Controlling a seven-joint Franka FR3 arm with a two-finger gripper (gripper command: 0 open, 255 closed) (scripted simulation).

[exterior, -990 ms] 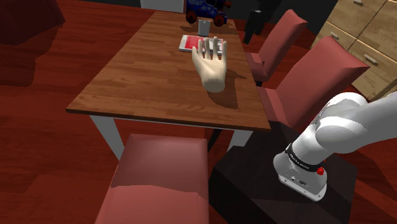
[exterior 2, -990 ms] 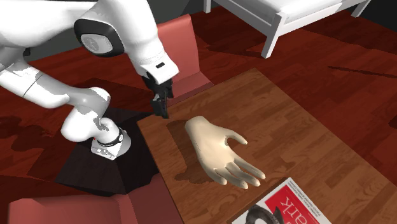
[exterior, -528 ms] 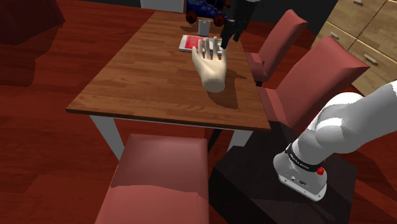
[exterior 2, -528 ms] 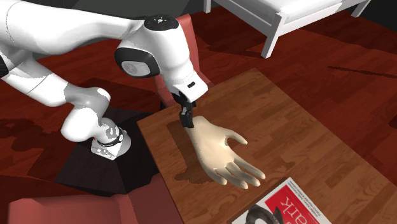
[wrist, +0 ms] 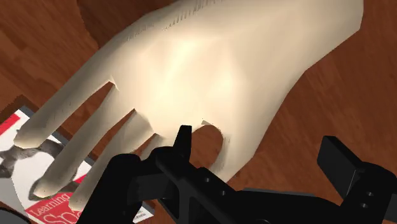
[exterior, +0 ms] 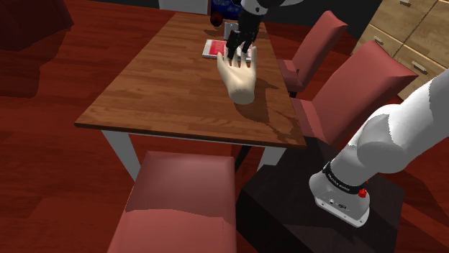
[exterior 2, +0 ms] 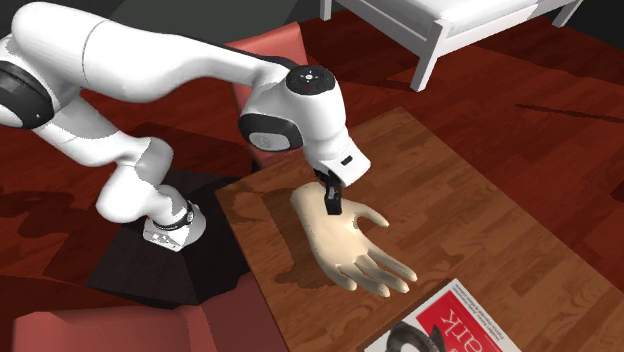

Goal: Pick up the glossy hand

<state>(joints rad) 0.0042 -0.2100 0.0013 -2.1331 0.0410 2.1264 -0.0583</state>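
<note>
The glossy hand (exterior: pixel 243 80) is a pale cream model hand lying flat on the wooden table (exterior: pixel 165 86), its fingers pointing toward a red magazine (exterior: pixel 211 48). My black gripper (exterior: pixel 239 49) hangs over the hand's finger end. In the second exterior view the gripper (exterior 2: pixel 331 199) hovers just above the hand (exterior 2: pixel 345 240) near its palm and thumb. From the wrist view the hand (wrist: pixel 203 70) is close below, and the gripper (wrist: pixel 261 151) is open, with its fingers (wrist: pixel 184 141) standing wide apart and touching nothing.
A grey cup (exterior: pixel 229 29) and a blue toy (exterior: pixel 221 8) stand beyond the magazine (exterior 2: pixel 445 322) at the table's far end. Red chairs (exterior: pixel 181 205) (exterior: pixel 360 90) surround the table. A wooden dresser (exterior: pixel 414 36) stands at the right, and a white bed (exterior 2: pixel 470 20) lies across the room.
The arm has swung out from the table's edge over the hand, and the gripper now hangs above it. The fingers have stayed open. The hand has not moved.
</note>
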